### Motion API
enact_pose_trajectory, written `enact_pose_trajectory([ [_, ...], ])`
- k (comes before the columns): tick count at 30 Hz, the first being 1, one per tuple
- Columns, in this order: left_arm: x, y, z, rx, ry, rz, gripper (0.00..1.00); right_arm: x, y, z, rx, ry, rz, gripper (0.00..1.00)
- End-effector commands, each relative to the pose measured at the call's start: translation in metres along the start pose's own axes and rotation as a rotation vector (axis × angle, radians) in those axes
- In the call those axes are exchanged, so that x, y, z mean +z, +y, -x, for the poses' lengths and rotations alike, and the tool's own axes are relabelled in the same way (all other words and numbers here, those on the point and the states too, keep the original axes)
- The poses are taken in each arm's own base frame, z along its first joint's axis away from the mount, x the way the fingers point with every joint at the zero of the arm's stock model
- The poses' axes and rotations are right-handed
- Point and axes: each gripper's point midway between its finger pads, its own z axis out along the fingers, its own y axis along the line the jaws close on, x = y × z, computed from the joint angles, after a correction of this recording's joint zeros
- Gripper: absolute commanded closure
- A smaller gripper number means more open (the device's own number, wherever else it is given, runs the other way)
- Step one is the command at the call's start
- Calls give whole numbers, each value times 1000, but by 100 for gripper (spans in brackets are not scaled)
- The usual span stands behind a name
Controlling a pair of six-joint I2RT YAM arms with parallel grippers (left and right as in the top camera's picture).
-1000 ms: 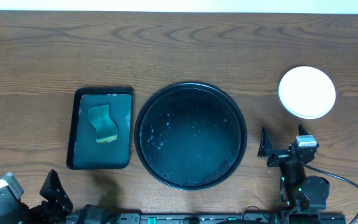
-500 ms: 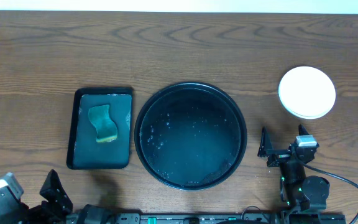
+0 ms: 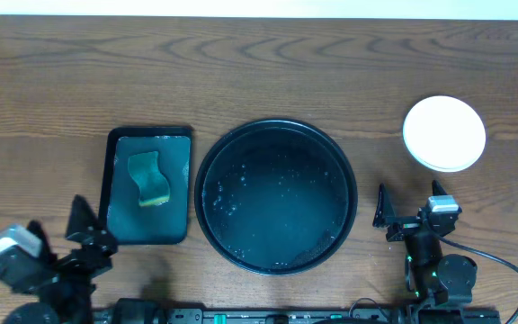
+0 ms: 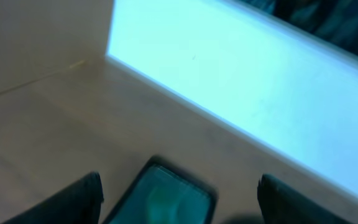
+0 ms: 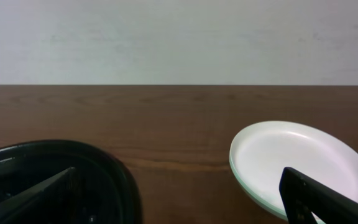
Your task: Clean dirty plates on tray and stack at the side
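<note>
Plates (image 3: 444, 133) stacked at 2 o'clock of tray (image 3: 276, 123); light, stiff, fragile, probably wet-slippery; best pinched at rim. Both jaws wide open, empty.

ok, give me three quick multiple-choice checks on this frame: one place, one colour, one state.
1. Relative to the round black tray, the plate stack sits:
A) inside it
B) on the table to its right
C) on the table to its left

2. The top plate is:
A) white
B) black
C) red

3. The right hand is:
A) open and empty
B) shut on a plate
C) shut on a sponge

Key:
1B: the overhead view shows the stack on bare wood.
2A: its face is plain white.
3A: the fingers are spread with nothing between them.
</note>
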Motion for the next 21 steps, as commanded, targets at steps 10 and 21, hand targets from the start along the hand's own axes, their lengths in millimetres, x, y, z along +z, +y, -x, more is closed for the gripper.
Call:
enact_pose_trajectory([
  [10,66,-16,-85,-51,-97,-233,20,0,1,0,2,-1,3,1],
  [21,89,-12,-116,-80,-208,-298,20,0,1,0,2,-1,3,1],
])
